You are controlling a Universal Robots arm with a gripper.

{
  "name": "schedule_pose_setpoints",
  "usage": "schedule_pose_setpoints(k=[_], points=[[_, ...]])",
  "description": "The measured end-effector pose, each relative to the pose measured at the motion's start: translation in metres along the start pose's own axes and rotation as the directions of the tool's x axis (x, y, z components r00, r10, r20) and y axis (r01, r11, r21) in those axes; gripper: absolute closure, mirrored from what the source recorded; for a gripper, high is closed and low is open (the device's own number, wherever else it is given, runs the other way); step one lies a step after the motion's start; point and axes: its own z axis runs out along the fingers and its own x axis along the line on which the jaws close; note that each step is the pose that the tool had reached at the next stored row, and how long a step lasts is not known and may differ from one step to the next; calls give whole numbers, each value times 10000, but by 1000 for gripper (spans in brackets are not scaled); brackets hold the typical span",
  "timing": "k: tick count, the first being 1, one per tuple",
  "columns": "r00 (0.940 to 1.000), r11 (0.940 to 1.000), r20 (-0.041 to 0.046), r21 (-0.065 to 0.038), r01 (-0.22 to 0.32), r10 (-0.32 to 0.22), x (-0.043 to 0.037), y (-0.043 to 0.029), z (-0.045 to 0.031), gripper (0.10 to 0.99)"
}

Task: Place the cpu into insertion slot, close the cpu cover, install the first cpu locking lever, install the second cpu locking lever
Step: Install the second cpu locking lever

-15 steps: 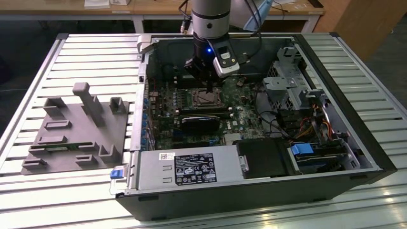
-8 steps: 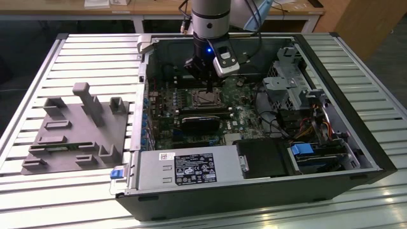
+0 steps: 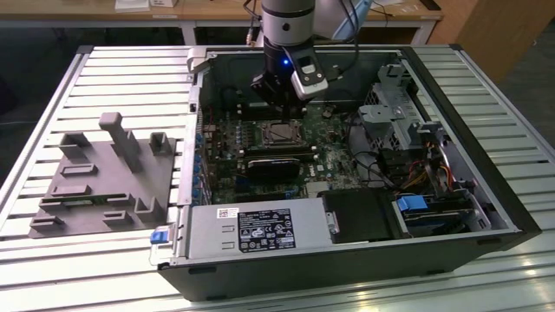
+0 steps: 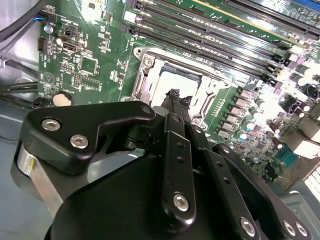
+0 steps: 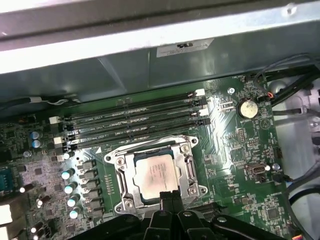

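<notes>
The cpu (image 5: 154,172), a dull silver square chip, lies flat in the insertion slot (image 5: 116,162) on the green motherboard. The cpu cover (image 5: 187,172), a thin silver frame, appears to lie down around the chip's top. My gripper (image 5: 168,196) hovers at the slot's edge, its black fingers shut together with nothing between them. In the second wrist view the gripper (image 4: 177,97) points down at the cpu (image 4: 172,80) inside the shiny rim of the slot (image 4: 145,75). In the exterior view the gripper (image 3: 279,110) hangs just above the slot (image 3: 279,133) inside the open computer case. I cannot make out the locking levers' positions.
Long black memory slots (image 5: 130,125) run beside the socket, with a coin battery (image 5: 246,107) nearby. A black rectangular heatsink (image 3: 273,166), a power supply (image 3: 251,227) and a drive cage (image 3: 399,110) sit in the case. A grey fixture (image 3: 104,175) lies at the exterior view's left.
</notes>
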Motion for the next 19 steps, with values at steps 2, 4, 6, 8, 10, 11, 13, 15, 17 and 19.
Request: schedule_pose_setpoints(k=[2, 4, 6, 8, 10, 11, 13, 15, 17, 19], points=[[10000, 10000, 0, 0, 0, 0, -2, 1, -36, 980], [10000, 10000, 0, 0, 0, 0, -5, 1, -70, 980], [10000, 10000, 0, 0, 0, 0, -7, 2, -100, 980], [10000, 10000, 0, -1, 0, 0, -9, 3, -132, 980], [10000, 10000, 0, 0, 0, 0, -11, 3, -158, 980], [10000, 10000, 0, 0, 0, 0, -12, 3, -170, 980], [10000, 10000, 0, 0, 0, 0, -13, 4, -185, 980], [10000, 10000, 1, -2, 0, 0, -13, 4, -184, 980], [10000, 10000, 1, -2, 0, 0, -13, 4, -185, 980], [10000, 10000, 0, 0, 0, 0, -13, 4, -186, 980]])
